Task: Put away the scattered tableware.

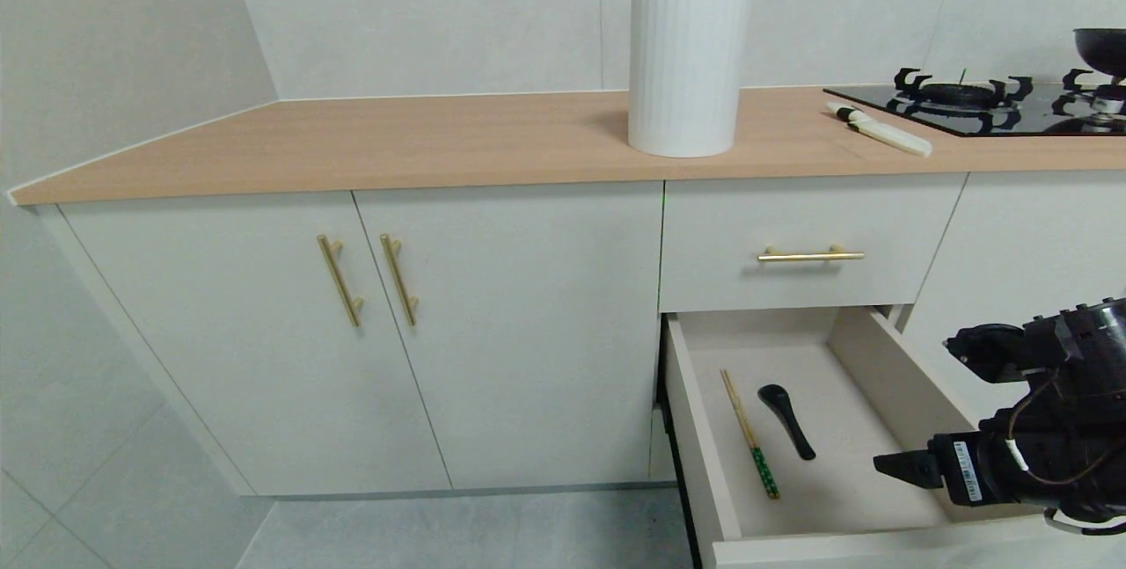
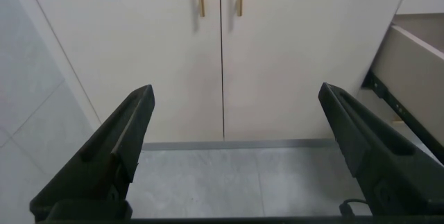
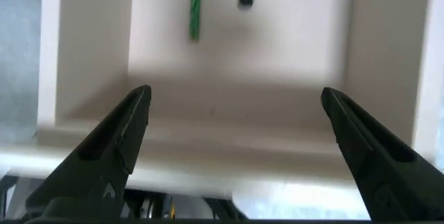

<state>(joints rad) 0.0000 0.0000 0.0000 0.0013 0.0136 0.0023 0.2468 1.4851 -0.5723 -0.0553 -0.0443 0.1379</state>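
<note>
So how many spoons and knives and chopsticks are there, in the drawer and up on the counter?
Chopsticks, one pair: 1
Black spoon: 1
Knife: 1
Total: 3

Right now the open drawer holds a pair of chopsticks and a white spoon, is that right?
Not quite: the spoon is black, not white, as the head view shows. It lies beside the chopsticks in the open drawer.
</note>
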